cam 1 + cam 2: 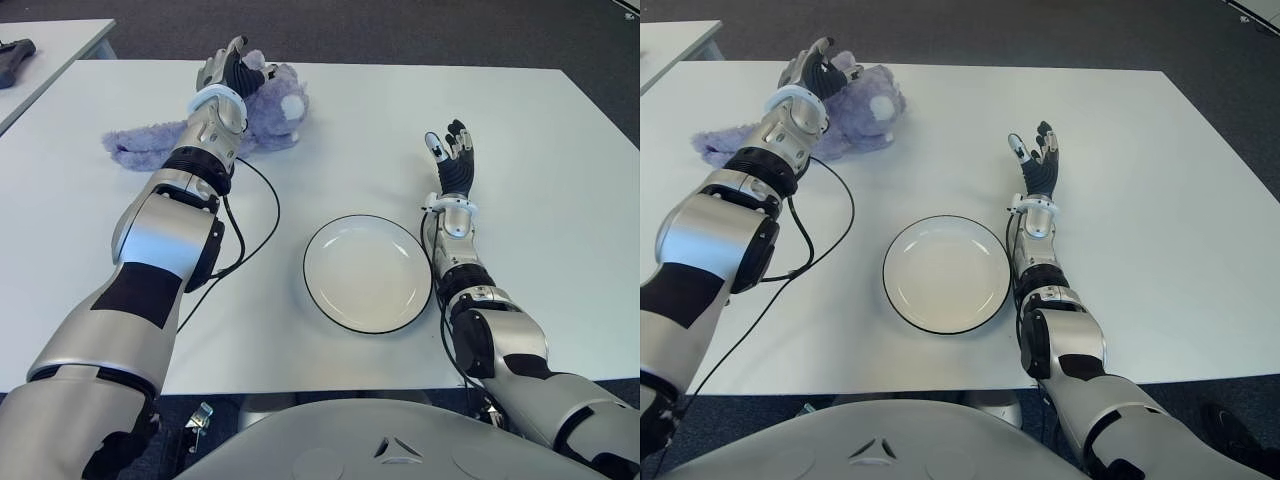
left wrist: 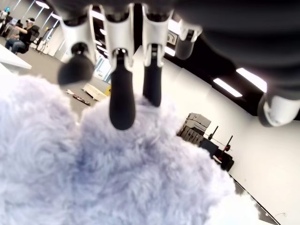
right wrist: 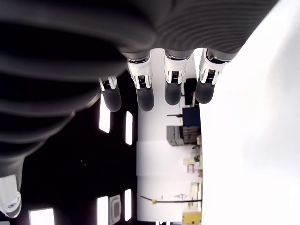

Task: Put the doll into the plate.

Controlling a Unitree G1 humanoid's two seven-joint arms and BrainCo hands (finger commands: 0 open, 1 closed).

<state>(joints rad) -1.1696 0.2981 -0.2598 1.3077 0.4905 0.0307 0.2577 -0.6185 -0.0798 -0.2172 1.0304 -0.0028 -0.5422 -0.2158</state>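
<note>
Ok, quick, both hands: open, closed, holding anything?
Left hand: on the doll, fingers pressing into its fur; a closed grasp cannot be told.
Right hand: open, holding nothing, beyond the plate.

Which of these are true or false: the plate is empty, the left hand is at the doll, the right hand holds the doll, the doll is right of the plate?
1. The plate is empty. True.
2. The left hand is at the doll. True; its fingers press into the fur.
3. The right hand holds the doll. False; it is open, holding nothing, beside the plate on its right.
4. The doll is right of the plate. False; it lies farther back on the left.
</note>
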